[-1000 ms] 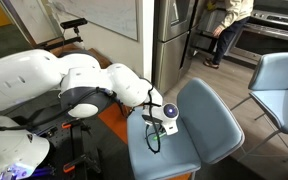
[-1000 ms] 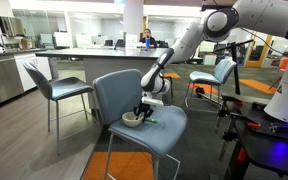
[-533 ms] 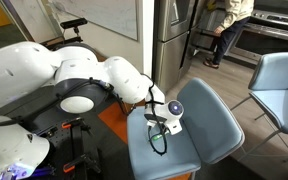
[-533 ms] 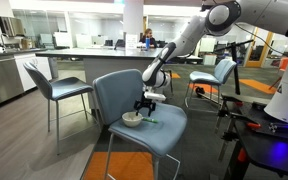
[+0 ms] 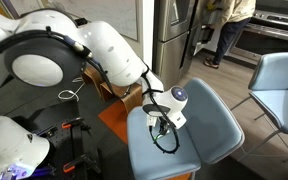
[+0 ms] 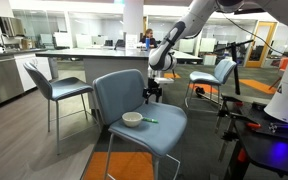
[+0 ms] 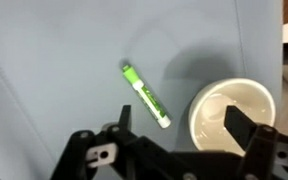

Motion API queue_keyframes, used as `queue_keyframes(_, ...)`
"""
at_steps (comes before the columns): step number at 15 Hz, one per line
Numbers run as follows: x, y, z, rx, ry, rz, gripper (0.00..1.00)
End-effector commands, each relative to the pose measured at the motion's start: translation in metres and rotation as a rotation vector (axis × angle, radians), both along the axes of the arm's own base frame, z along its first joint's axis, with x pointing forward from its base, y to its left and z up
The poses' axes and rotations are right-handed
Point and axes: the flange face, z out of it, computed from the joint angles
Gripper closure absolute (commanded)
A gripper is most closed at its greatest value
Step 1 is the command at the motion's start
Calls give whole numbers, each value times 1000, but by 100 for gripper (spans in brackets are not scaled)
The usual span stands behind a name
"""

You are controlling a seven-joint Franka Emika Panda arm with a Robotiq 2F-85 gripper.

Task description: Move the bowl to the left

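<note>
I have the gripper hanging in the air above the chair seat, clear of everything on it. Its jaws stand wide apart with nothing between them. In the wrist view the gripper looks straight down at the blue-grey chair seat. The bowl sits upright on the seat below the gripper, off toward one finger. That finger's dark pad overlaps the bowl's rim in the picture, though the exterior view shows the bowl well beneath the fingertips and untouched. A green marker lies flat on the seat under the gap between the jaws, just beside the bowl but not touching it. In an exterior view the marker rests almost directly below the gripper. From the opposite side, the gripper and its white head hide the bowl from me.
</note>
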Motion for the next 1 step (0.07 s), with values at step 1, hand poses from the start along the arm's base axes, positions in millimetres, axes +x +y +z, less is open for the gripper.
queue_keyframes(1,-25,9,26,-68,28,125,0)
